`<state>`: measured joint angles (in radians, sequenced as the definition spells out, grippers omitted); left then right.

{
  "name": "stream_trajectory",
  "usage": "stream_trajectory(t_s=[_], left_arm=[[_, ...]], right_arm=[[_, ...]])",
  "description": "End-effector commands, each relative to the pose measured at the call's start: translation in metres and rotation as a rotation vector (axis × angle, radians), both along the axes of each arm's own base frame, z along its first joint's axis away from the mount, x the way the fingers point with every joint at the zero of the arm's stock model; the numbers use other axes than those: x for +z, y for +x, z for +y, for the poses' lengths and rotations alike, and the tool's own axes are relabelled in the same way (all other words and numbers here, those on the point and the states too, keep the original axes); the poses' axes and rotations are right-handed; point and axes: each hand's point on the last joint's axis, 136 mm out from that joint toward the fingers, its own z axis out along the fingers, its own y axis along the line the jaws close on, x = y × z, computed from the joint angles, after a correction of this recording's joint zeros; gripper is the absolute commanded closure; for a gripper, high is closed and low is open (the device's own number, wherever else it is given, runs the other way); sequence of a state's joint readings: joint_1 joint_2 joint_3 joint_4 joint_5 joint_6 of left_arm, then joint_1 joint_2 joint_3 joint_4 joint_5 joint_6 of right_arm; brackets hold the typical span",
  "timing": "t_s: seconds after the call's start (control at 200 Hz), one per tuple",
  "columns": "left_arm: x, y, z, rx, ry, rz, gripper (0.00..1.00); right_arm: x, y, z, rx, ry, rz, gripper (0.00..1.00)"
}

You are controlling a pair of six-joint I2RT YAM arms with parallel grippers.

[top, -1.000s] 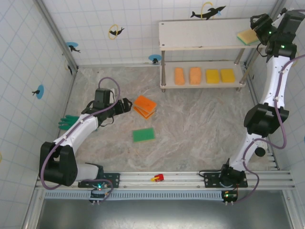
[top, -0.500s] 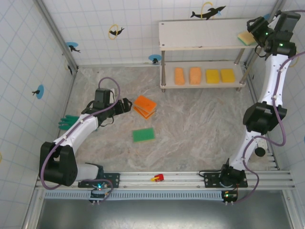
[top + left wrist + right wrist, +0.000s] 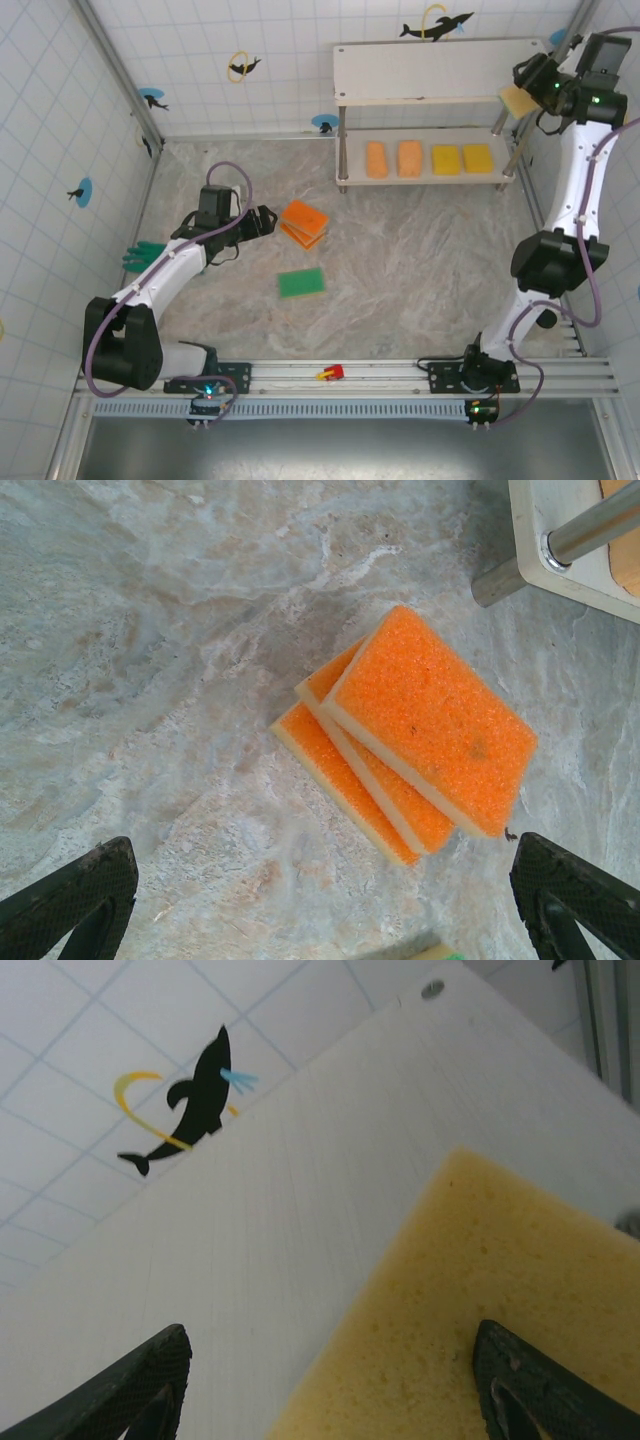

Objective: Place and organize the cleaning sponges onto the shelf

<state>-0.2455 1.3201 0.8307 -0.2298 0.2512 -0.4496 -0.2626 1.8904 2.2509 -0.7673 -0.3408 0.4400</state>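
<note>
On the shelf (image 3: 420, 70), a pale yellow sponge (image 3: 516, 98) lies at the right end of the top board (image 3: 250, 1240), at its front edge. My right gripper (image 3: 532, 78) hovers open over that sponge (image 3: 500, 1300); one finger (image 3: 540, 1380) is above the foam and the other over bare board. The lower board carries two orange sponges (image 3: 376, 159) and two yellow ones (image 3: 445, 159). Orange sponges (image 3: 303, 222) lie stacked on the table, with a green sponge (image 3: 301, 282) nearer the arms. My left gripper (image 3: 262, 220) stands open just left of the stack (image 3: 430, 720), holding nothing.
A green rubber glove (image 3: 140, 256) lies by the left wall beside the left arm. A small red object (image 3: 330, 373) sits on the front rail. The shelf's metal leg (image 3: 590, 525) and lower board corner stand just beyond the orange stack.
My right gripper has moved slightly down and toward the front. The sponge on the top board has shifted toward the front edge and now shows its pale side. The left arm is still.
</note>
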Motion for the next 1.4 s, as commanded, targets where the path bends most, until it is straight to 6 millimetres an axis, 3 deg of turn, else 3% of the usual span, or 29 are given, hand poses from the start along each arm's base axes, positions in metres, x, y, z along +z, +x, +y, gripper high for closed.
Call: stream_trajectory(t_s=[0.0,0.065,0.155,0.255,0.501,0.676,1.006,1.146,1.397], left_arm=[[-0.004,0.001,0.001,0.006,-0.008,0.011,0.03],[-0.003,0.001,0.000,0.002,-0.010,0.010,0.03],[-0.003,0.002,-0.002,-0.005,-0.016,0.010,0.03],[-0.003,0.002,-0.004,-0.017,-0.022,0.010,0.03],[-0.002,0.003,-0.008,-0.031,-0.033,0.010,0.03],[0.001,0.001,-0.016,-0.052,-0.032,0.011,0.03],[-0.004,-0.004,-0.025,-0.067,-0.033,0.026,0.03],[-0.004,-0.003,-0.026,-0.071,-0.031,0.027,0.03],[-0.007,-0.004,-0.026,-0.071,-0.025,0.042,0.03]], right_arm=[[-0.032,-0.047,0.035,0.082,-0.006,0.150,0.24],[-0.045,-0.065,0.052,0.126,0.003,0.172,0.23],[-0.048,-0.094,0.068,0.150,0.010,0.153,0.22],[-0.050,-0.125,0.072,0.128,0.006,0.145,0.20],[-0.095,-0.184,0.068,0.024,-0.136,0.293,0.09],[-0.128,-0.200,0.070,-0.004,-0.137,0.354,0.07],[-0.197,-0.242,0.053,-0.017,-0.443,0.750,0.03],[-0.233,-0.252,0.060,0.008,-0.468,0.874,0.02],[-0.308,-0.258,0.096,0.074,-0.356,0.939,0.01]])
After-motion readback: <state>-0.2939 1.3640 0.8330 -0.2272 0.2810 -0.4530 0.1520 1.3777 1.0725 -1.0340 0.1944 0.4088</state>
